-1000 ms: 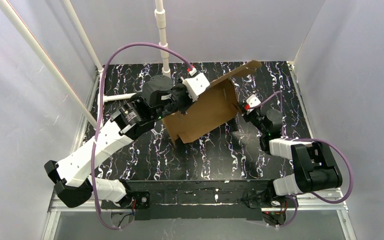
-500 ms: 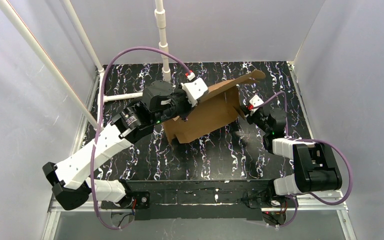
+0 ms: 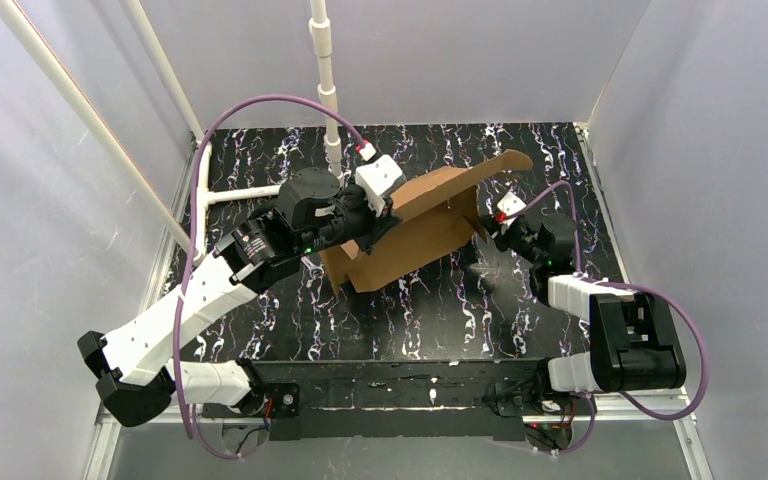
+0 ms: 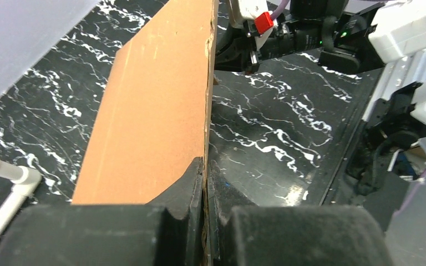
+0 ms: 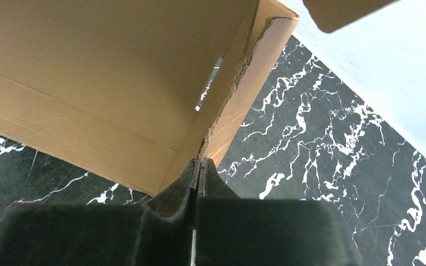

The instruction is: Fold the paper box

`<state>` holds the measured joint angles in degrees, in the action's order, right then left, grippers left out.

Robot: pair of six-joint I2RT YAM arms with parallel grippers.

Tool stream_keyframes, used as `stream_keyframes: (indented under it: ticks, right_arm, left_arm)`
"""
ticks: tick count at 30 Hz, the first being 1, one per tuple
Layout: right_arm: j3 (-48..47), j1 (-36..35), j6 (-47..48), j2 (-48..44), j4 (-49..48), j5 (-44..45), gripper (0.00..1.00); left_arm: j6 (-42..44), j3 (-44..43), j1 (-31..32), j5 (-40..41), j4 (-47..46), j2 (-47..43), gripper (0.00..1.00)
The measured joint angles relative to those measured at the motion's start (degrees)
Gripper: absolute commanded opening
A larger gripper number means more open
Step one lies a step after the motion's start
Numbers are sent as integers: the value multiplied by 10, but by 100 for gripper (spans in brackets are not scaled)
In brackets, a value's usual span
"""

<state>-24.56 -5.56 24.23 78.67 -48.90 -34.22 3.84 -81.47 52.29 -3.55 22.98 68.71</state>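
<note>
The black marbled table is carrying the paper box near its middle. The box is standing partly folded, with one flap jutting toward the far right. Compared with a second ago, the box is sitting slightly closer to the near edge and that raised flap is lying lower. The left tool is pinching the box's left panel edge, its jaws closed down to the cardboard's thickness. The right tool is clamping the right corner wall likewise.

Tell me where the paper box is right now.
Top view: the paper box is near the centre, pinched between the left pincer and the right pincer.
</note>
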Motion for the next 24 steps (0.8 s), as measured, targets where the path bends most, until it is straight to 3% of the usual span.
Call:
stream_keyframes:
  ticks: [9,24]
  right_arm:
    - [-3,0,56,-23,63,-34,7]
    - [-39,11,72,-26,186,-94,10]
  left_arm:
    - [-80,0,0,-13,2,0,0]
    - [-167,23,0,-44,-15,-21,0]
